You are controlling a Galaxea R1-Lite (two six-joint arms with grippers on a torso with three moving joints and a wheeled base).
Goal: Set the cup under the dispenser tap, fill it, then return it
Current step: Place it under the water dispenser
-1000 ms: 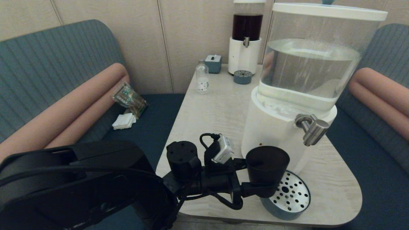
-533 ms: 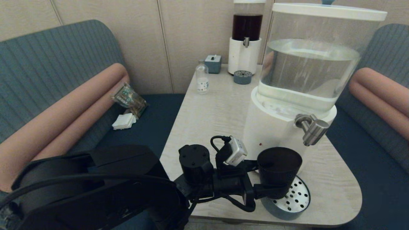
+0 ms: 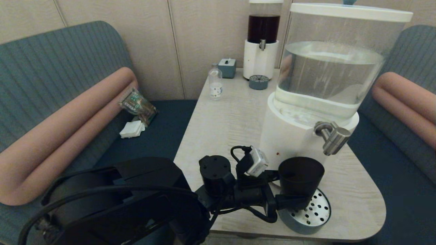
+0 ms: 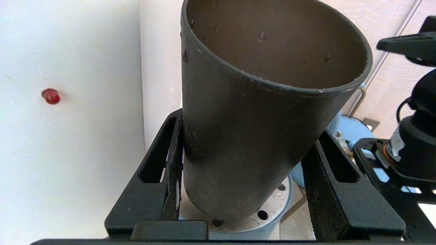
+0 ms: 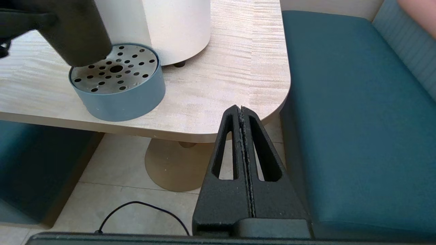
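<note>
The dark brown cup (image 3: 301,177) is upright in my left gripper (image 3: 286,190), which is shut on its lower wall. It hangs low over the left part of the perforated drip tray (image 3: 315,209), in front of the white dispenser base (image 3: 289,139). Whether its bottom touches the tray I cannot tell. The metal tap (image 3: 332,136) juts out above and slightly right of the cup's rim. The left wrist view shows the cup (image 4: 259,119) between the fingers (image 4: 172,149) of that gripper (image 4: 248,129). My right gripper (image 5: 241,110) is shut and empty, below the table's front right corner.
At the back of the table (image 3: 224,119) stand a smaller dark-liquid dispenser (image 3: 262,44), a clear bottle (image 3: 215,85), a blue-grey box (image 3: 227,67) and a small tray (image 3: 259,82). A snack packet (image 3: 138,105) and napkins (image 3: 132,129) lie on the left bench.
My left arm has carried the cup to the right, a little further over the drip tray, closer to the tap. The right gripper's earlier position is not shown.
</note>
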